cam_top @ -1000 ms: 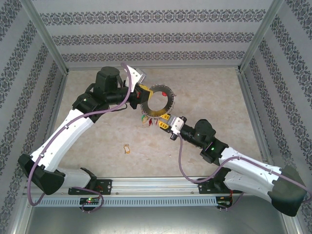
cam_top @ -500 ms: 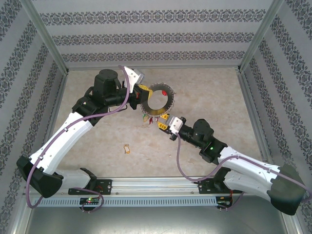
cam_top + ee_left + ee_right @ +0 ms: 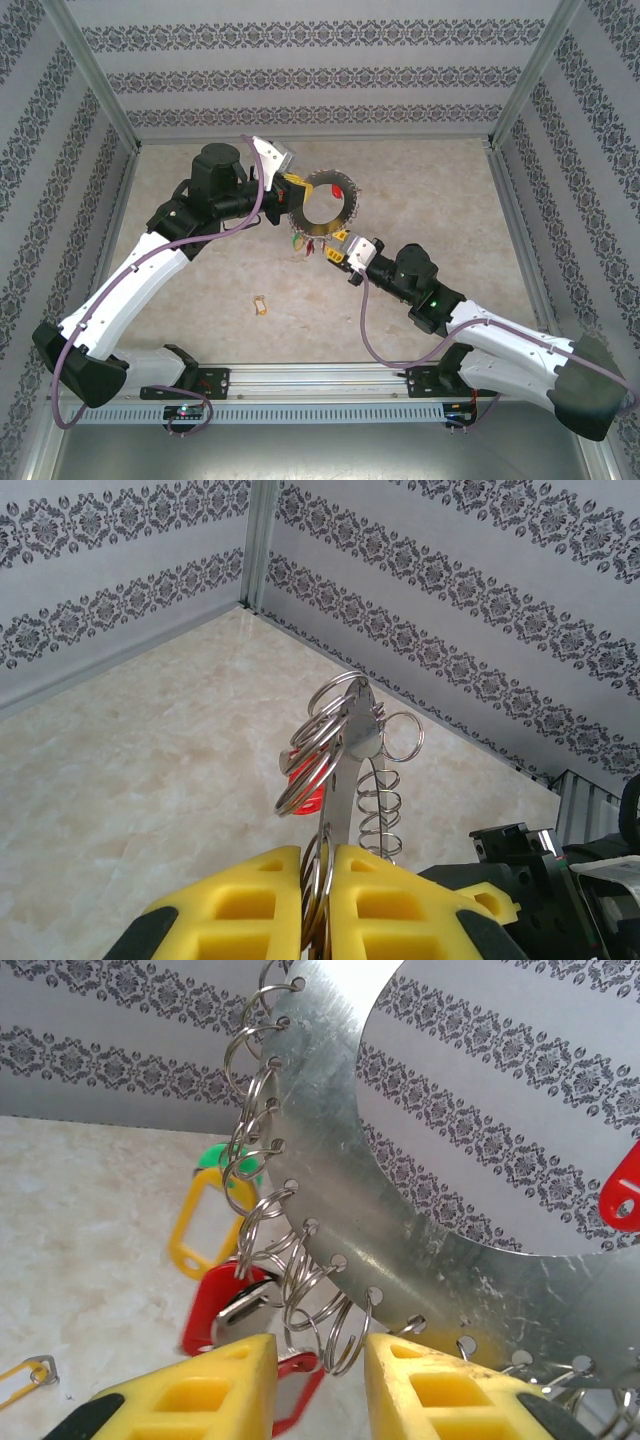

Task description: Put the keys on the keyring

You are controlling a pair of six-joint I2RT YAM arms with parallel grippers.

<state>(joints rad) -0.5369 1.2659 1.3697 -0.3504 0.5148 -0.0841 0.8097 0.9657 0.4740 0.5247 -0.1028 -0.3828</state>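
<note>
Above the table's point(image 3: 430, 190) middle, the left gripper point(image 3: 297, 192) clamps the keyring point(image 3: 349, 208) at its 9 o'clock edge. At its 5 o'clock the right gripper point(image 3: 332, 247) stands narrowly parted around small rings. A tan-tagged key point(image 3: 261, 305) lies loose toward 7 o'clock.

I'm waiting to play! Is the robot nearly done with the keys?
Not yet. Done: unclear, a red tag sits by the keyring but I can't tell if it's hooked. In hand: left tool clamps the keyring, right tool open beside it. Left: the tan key lies on the table.
</note>
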